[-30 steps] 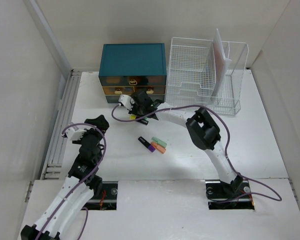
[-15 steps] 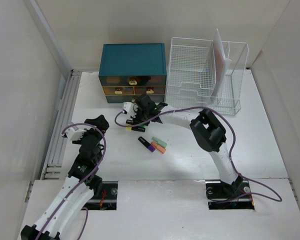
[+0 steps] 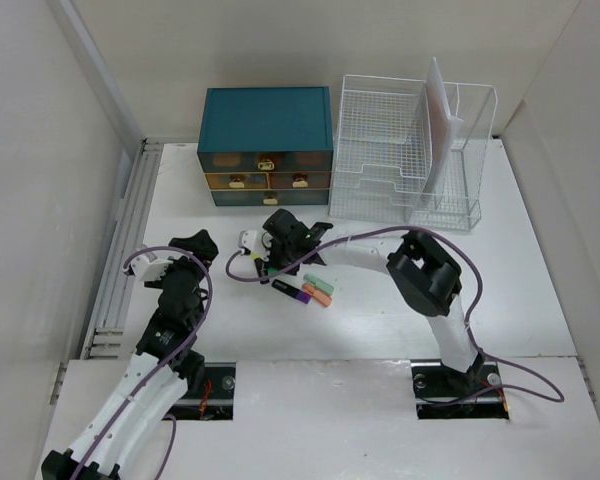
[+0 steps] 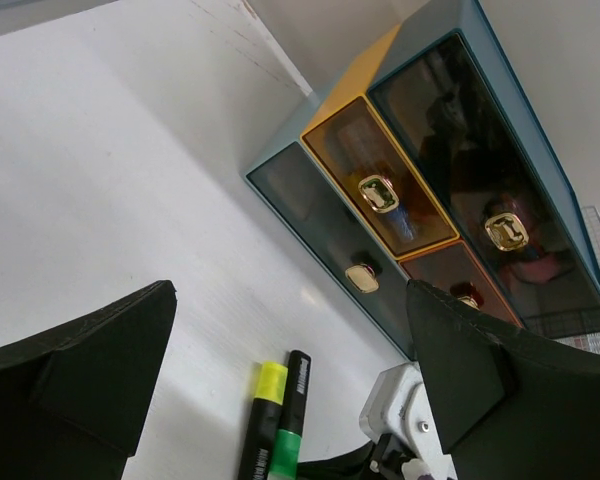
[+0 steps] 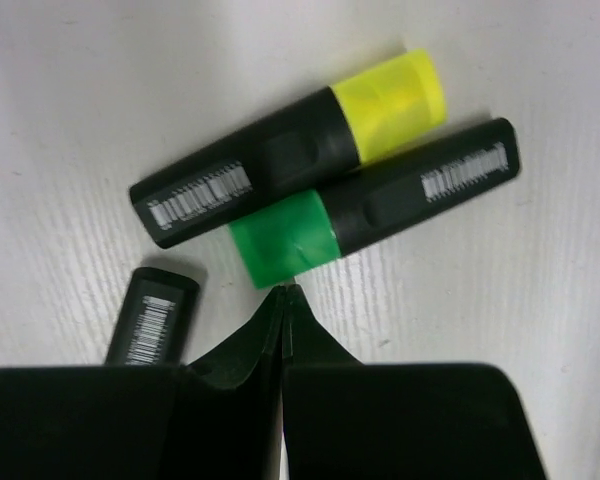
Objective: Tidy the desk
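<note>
On the white desk [image 3: 520, 270] two black highlighters lie side by side, one yellow-capped [image 5: 280, 165], one green-capped [image 5: 380, 215]. My right gripper [image 5: 285, 292] is shut and empty, its tips at the edge of the green cap. In the top view it sits at mid-desk [image 3: 270, 262], over that pair. The end of a third black highlighter [image 5: 150, 318] shows beside its fingers. Purple [image 3: 298, 291], orange [image 3: 318, 296] and mint [image 3: 324, 287] highlighters lie just to the right. My left gripper [image 3: 175, 250] hovers open at the left. Its wrist view [image 4: 290, 390] takes in the yellow-capped [image 4: 265, 400] and green-capped [image 4: 292, 415] highlighters.
A teal drawer chest [image 3: 266, 145] with gold handles stands at the back, its drawers shut. To its right is a white wire-mesh file rack [image 3: 390, 150] holding papers [image 3: 440, 120]. Grooved pale rails [image 3: 130, 240] run along the desk's left side. Purple cables loop beside both arms.
My right gripper has moved from just in front of the drawer chest toward the near side. The yellow and green highlighters came with it, nearer the purple one. The left arm has not moved.
</note>
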You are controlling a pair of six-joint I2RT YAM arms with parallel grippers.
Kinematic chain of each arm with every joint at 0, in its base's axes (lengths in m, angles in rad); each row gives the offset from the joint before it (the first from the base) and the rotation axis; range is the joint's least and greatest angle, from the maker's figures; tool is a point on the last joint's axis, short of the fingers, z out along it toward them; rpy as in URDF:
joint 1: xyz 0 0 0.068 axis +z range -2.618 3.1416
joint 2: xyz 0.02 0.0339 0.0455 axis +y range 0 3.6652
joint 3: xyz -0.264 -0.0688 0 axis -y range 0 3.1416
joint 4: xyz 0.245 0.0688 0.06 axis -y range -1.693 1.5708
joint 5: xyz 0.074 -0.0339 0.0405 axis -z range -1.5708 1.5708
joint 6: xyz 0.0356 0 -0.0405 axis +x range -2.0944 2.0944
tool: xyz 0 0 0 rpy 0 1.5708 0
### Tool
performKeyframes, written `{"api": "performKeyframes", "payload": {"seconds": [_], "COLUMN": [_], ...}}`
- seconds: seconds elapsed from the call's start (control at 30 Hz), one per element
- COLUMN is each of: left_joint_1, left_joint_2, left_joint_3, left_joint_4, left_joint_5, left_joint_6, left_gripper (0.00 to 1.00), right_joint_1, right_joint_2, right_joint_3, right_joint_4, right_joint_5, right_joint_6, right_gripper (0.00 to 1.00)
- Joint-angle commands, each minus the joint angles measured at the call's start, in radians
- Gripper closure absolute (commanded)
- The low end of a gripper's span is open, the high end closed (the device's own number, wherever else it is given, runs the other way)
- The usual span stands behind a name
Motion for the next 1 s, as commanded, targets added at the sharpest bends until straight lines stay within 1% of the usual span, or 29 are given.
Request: {"api": "performKeyframes", "payload": {"seconds": [0.0, 0.07, 0.1, 0.2, 0.23, 0.27, 0.3, 0.33, 0.4, 0.43, 0.47, 0.5, 0.53, 0.57, 0.6, 0.63, 0.67, 0.7, 0.77, 0.8, 0.83, 0.87, 0.9, 0.93, 0.97], "left_joint_1": [-0.006, -0.006, -0.006, -0.006, -0.006, -0.006, -0.006, -0.006, -0.006, -0.006, -0.006, -0.006, -0.006, -0.006, -0.006, -0.006, -0.006, 0.008, 0.019, 0.019, 0.019, 0.019, 0.019, 0.028, 0.028], "left_joint_2": [0.000, 0.000, 0.012, 0.050, 0.065, 0.105, 0.128, 0.151, 0.222, 0.246, 0.268, 0.309, 0.329, 0.345, 0.361, 0.395, 0.415, 0.435, 0.519, 0.552, 0.587, 0.660, 0.697, 0.733, 0.804], "left_joint_3": [0.008, 0.008, -0.001, -0.001, -0.001, -0.001, -0.001, 0.009, 0.020, 0.032, 0.033, 0.048, 0.048, 0.062, 0.071, 0.071, 0.080, 0.094, 0.118, 0.156, 0.177, 0.193, 0.212, 0.242, 0.255], "left_joint_4": [0.025, 0.043, 0.056, 0.121, 0.157, 0.172, 0.189, 0.207, 0.270, 0.287, 0.313, 0.323, 0.336, 0.352, 0.393, 0.416, 0.442, 0.494, 0.533, 0.549, 0.577, 0.595, 0.614, 0.667, 0.694], "left_joint_5": [0.003, 0.003, 0.003, 0.025, 0.025, 0.025, 0.036, 0.055, 0.082, 0.106, 0.118, 0.128, 0.141, 0.178, 0.203, 0.233, 0.311, 0.348, 0.414, 0.468, 0.493, 0.519, 0.575, 0.603, 0.625], "left_joint_6": [0.014, 0.014, 0.025, 0.057, 0.057, 0.069, 0.069, 0.069, 0.080, 0.080, 0.080, 0.080, 0.103, 0.115, 0.130, 0.146, 0.179, 0.192, 0.213, 0.230, 0.249, 0.249, 0.249, 0.249, 0.221], "left_gripper": [0.01, 0.01, 0.01, 0.03, 0.03, 0.03, 0.04, 0.04, 0.08, 0.09, 0.09, 0.10, 0.12, 0.13, 0.15, 0.19, 0.22, 0.25, 0.30, 0.32, 0.33, 0.33, 0.33, 0.33, 0.33], "right_joint_1": [0.008, 0.008, 0.008, -0.003, -0.031, -0.045, -0.058, -0.085, -0.117, -0.131, -0.140, -0.141, -0.141, -0.141, -0.141, -0.150, -0.150, -0.160, -0.183, -0.197, -0.232, -0.251, -0.271, -0.312, -0.337], "right_joint_2": [-0.067, -0.092, -0.102, -0.185, -0.210, -0.233, -0.277, -0.300, -0.343, -0.375, -0.386, -0.397, -0.420, -0.437, -0.458, -0.480, -0.525, -0.549, -0.613, -0.630, -0.647, -0.661, -0.684, -0.693, -0.704], "right_joint_3": [-0.007, 0.003, 0.013, 0.013, 0.004, 0.004, 0.004, 0.004, -0.005, -0.019, -0.019, -0.046, -0.065, -0.088, -0.115, -0.172, -0.197, -0.220, -0.263, -0.263, -0.273, -0.274, -0.274, -0.274, -0.274], "right_joint_4": [0.034, 0.058, 0.077, 0.132, 0.132, 0.141, 0.131, 0.130, 0.080, 0.057, 0.031, -0.016, -0.035, -0.047, -0.047, -0.038, -0.029, -0.015, 0.020, 0.020, 0.034, 0.034, 0.034, 0.034, 0.034], "right_joint_5": [0.075, 0.166, 0.279, 0.407, 0.420, 0.420, 0.420, 0.380, 0.291, 0.245, 0.151, 0.116, 0.081, 0.006, -0.005, -0.016, -0.016, -0.007, 0.002, 0.002, 0.012, 0.012, 0.003, -0.007, -0.017], "right_joint_6": [0.024, 0.048, 0.058, 0.070, 0.079, 0.090, 0.104, 0.113, 0.139, 0.139, 0.139, 0.139, 0.109, 0.082, 0.070, 0.041, 0.032, 0.032, 0.044, 0.054, 0.067, 0.091, 0.107, 0.125, 0.145], "right_gripper": [1.00, 1.00, 1.00, 0.99, 0.93, 0.82, 0.57, 0.50, 0.41, 0.41, 0.40, 0.38, 0.37, 0.36, 0.36, 0.34, 0.34, 0.34, 0.34, 0.34, 0.34, 0.34, 0.34, 0.34, 0.34]}}
